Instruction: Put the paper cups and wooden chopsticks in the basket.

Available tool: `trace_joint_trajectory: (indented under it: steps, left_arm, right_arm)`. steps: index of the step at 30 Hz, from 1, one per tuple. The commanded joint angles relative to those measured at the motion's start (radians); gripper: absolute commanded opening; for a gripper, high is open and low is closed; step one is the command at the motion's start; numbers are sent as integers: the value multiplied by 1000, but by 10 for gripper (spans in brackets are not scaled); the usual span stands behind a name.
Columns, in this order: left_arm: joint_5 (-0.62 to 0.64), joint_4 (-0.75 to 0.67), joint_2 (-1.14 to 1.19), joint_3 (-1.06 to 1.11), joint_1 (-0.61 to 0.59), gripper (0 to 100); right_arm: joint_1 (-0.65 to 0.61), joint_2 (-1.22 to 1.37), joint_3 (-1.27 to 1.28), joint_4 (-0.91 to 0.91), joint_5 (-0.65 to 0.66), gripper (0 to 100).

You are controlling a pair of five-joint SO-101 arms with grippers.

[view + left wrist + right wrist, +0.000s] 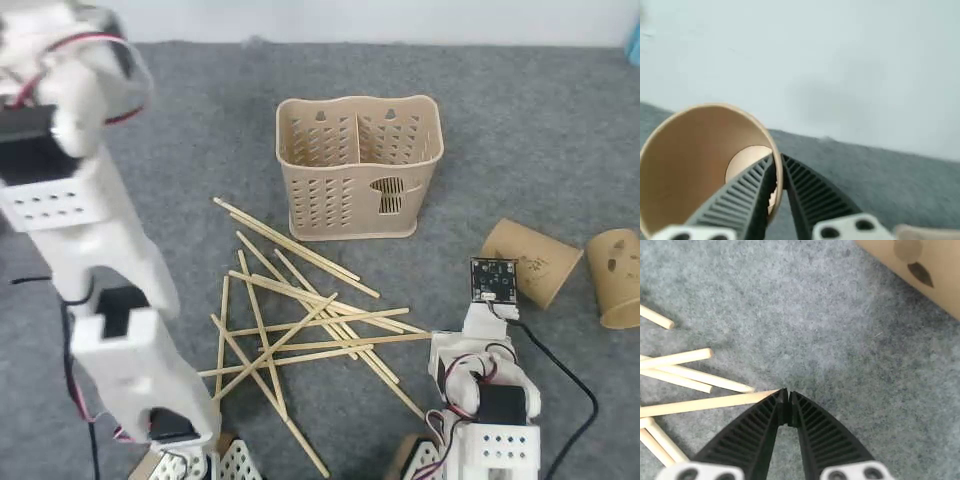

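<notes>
Step in hand: I am judging this as the delivery of one paper cup point(695, 155) to the basket point(345, 205). Both compartments are looking empty to me, so nothing is stowed yet.
Left jaws: They are pinching the paper cup's wall at the rim, one jaw inside the mouth and one outside, almost fully closed on it.
Left arm point(110, 250): I am holding it raised over the left side of the worktop point(500, 120), left of the basket, with the cup's mouth turned back toward the wrist camera and the pale wall point(840, 60) beyond.
Right jaws: They are sitting closed with nothing between them, tips down at the worktop and touching the end of one stick point(700, 404).
Chopsticks point(300, 320): They are lying in a crossed heap on the worktop, just on the near side of the basket, between the two arms.
Other cups: A second cup point(528, 262) and a third cup point(615, 278) are lying on their sides at the right, near each other and to the near right of the basket.
Next move: I am expecting to swing the left arm right, centre the cup over one compartment clear of the divider, and lower it before parting the jaws. The fit is looking snug, so I am planning on careful alignment.
</notes>
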Motion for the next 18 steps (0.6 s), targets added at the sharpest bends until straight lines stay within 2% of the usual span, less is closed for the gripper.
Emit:
trace_joint_trajectory:
  steps: [1,10,18]
  left_arm:
    - [5,17,-210,213,172,12]
    - [129,-95,-288,286,489,12]
    - [130,-144,-252,286,729,12]
  right_arm:
    - [13,-5,6,4,-8,8]
    - [13,-5,6,4,-8,8]
    - [13,-5,6,4,-8,8]
